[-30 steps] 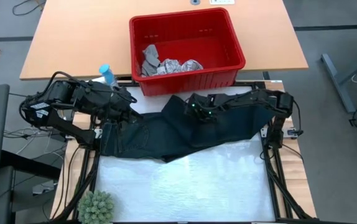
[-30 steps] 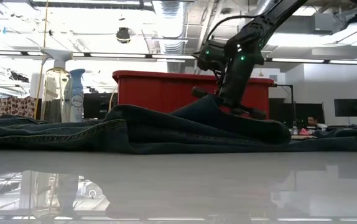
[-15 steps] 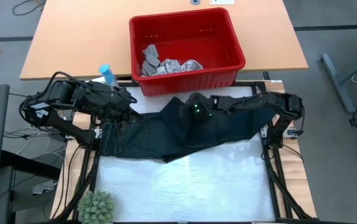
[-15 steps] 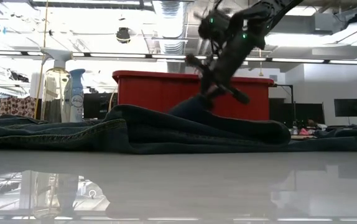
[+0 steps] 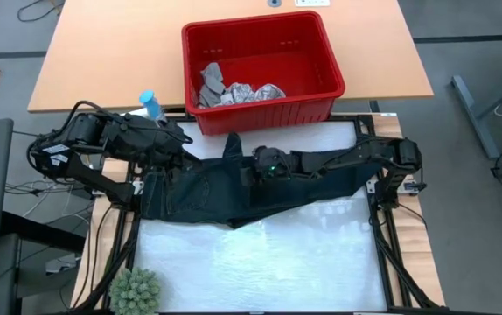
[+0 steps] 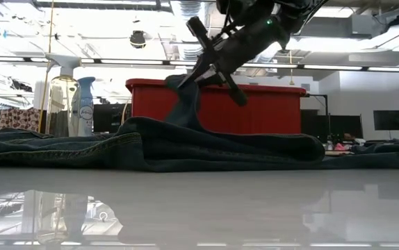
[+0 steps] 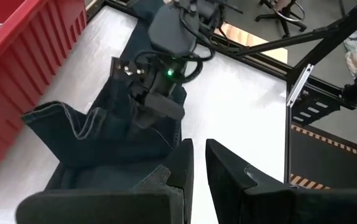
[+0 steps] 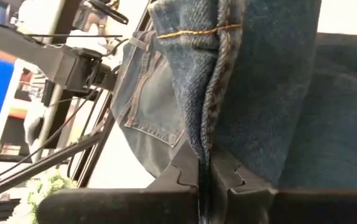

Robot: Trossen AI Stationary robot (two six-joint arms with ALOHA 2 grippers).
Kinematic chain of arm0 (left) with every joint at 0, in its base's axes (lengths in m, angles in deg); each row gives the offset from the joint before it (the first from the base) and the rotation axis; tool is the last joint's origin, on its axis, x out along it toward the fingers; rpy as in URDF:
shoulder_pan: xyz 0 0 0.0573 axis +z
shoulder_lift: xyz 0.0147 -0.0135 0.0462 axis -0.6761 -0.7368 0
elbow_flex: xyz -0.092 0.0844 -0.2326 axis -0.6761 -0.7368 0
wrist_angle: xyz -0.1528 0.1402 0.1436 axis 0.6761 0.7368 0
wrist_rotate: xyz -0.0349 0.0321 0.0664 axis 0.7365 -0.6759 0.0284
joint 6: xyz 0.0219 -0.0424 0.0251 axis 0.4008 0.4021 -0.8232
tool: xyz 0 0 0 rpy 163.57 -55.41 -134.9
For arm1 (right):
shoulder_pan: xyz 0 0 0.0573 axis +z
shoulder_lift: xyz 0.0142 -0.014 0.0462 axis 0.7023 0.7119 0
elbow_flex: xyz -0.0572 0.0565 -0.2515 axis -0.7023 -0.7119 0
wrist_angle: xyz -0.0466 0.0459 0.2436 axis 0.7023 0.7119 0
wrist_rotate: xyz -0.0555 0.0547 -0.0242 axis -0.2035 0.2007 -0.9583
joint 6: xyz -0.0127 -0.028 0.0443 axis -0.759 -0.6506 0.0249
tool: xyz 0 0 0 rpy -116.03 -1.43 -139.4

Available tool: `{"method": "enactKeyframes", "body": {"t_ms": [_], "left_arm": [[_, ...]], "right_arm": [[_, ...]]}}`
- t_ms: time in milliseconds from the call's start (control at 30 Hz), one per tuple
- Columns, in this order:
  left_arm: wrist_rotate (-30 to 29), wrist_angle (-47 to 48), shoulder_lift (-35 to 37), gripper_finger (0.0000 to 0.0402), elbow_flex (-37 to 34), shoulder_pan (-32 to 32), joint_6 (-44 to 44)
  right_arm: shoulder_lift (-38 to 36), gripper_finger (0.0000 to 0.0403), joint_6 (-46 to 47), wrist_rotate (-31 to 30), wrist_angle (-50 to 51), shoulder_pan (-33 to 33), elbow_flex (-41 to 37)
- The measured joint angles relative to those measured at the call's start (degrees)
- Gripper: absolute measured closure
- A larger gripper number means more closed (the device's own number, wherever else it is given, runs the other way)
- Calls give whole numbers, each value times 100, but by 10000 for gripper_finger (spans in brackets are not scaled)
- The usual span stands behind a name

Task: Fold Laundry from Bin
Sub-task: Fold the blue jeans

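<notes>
The dark navy trousers [image 5: 207, 188] lie spread across the white table top [image 5: 260, 254], waist at the left. My right gripper [image 5: 238, 156] is over their middle, shut on a raised leg end [image 6: 183, 97] that peaks in front of the red bin [image 5: 330, 61]. A grey cloth [image 5: 210, 80] and a white printed cloth [image 5: 253, 92] lie in the bin. My left gripper [image 5: 179, 144] hangs raised over the trousers' waist end, fingers [image 7: 183, 165] together with nothing between them. My right gripper pinches a stitched seam [image 8: 211, 134] of the trouser leg between its two fingers, close to the hem with the yellow stitching [image 8: 191, 31]. It comes slanting down from the table's right. That leg end is lifted off the pile and hangs down onto the remaining trousers [image 6: 185, 128].
A blue spray bottle [image 5: 150, 103] stands left of the bin, beside my left arm. A small green plant [image 5: 135, 290] sits at the near left corner. The near half of the white table top lies bare. Black frame rails [image 5: 382, 236] run along the sides.
My right gripper has risen and gone toward the table's left, rolling and tipping up as it went. The trouser leg end it holds has come up off the pile and now stands in a peak; the trousers' waist end has stayed flat.
</notes>
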State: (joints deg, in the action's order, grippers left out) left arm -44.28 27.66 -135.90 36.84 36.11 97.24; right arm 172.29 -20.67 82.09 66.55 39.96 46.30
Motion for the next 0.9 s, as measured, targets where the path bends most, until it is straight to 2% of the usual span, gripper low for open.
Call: {"method": "enactKeyframes", "body": {"t_ms": [167,433,667,800,900], "left_arm": [[-21,0,0,370,0,0,28],[-43,63,0,370,0,0,357],[-84,105,-2,370,0,-2,569],[-99,134,0,370,0,-2,626],[-149,168,-29,370,2,-2,705]], "right_arm": [[470,375,-103,16,-565,70,164],[1454,372,-752,558,-531,198,1310],[2051,336,-1700,1042,112,376,2155],[2077,317,-2155,799,396,460,2218],[2031,292,-2461,833,551,444,2218]]}}
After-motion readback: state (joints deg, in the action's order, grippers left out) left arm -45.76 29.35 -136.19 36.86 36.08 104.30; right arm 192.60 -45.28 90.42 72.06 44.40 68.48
